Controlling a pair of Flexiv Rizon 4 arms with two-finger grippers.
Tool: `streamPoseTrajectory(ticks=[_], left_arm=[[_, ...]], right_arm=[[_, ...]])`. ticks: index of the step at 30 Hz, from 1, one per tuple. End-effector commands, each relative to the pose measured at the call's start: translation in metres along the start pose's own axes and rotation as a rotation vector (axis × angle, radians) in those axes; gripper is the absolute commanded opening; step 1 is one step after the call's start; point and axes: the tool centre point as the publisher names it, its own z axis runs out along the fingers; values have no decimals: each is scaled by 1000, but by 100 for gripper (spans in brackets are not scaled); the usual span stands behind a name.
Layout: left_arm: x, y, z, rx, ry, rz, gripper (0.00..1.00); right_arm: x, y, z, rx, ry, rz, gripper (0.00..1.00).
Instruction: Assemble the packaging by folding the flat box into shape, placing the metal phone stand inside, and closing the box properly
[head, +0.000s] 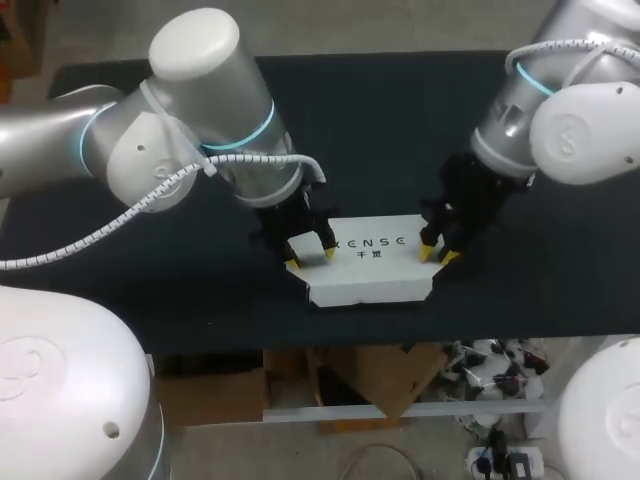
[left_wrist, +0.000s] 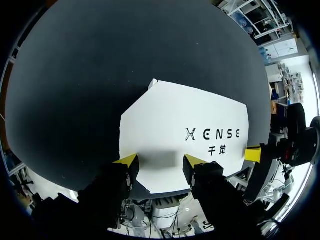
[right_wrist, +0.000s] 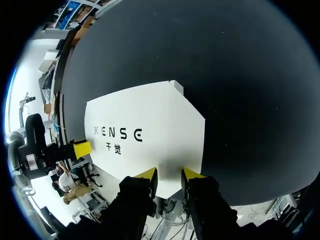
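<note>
A flat white box (head: 375, 270) with dark print lies on the black table (head: 380, 120), close to its front edge. My left gripper (head: 311, 257) stands over the box's left end, open, both yellow tips down on the white top. In the left wrist view the box (left_wrist: 180, 120) stretches ahead of the left gripper (left_wrist: 160, 162). My right gripper (head: 437, 255) is at the box's right end, open by a narrower gap, its tips at the end edge. The right wrist view shows the box (right_wrist: 145, 125) ahead of that gripper (right_wrist: 170, 175). No metal phone stand is in view.
The table's front edge (head: 400, 338) runs just below the box. Dark tabletop stretches behind and to both sides of the box. Both arms come in from the sides and hang over the table's middle.
</note>
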Motion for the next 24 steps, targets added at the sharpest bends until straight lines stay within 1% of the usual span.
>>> streamPoseTrajectory(ticks=[1, 10, 24], left_arm=[[1, 0, 2, -4, -2, 6, 59], [3, 0, 2, -5, -3, 11, 62], [3, 0, 2, -5, 3, 13, 62]], right_arm=[[1, -6, 4, -33, -8, -5, 33], [-4, -5, 6, -50, 0, -22, 36], [-6, 1, 9, -65, 11, -10, 35]])
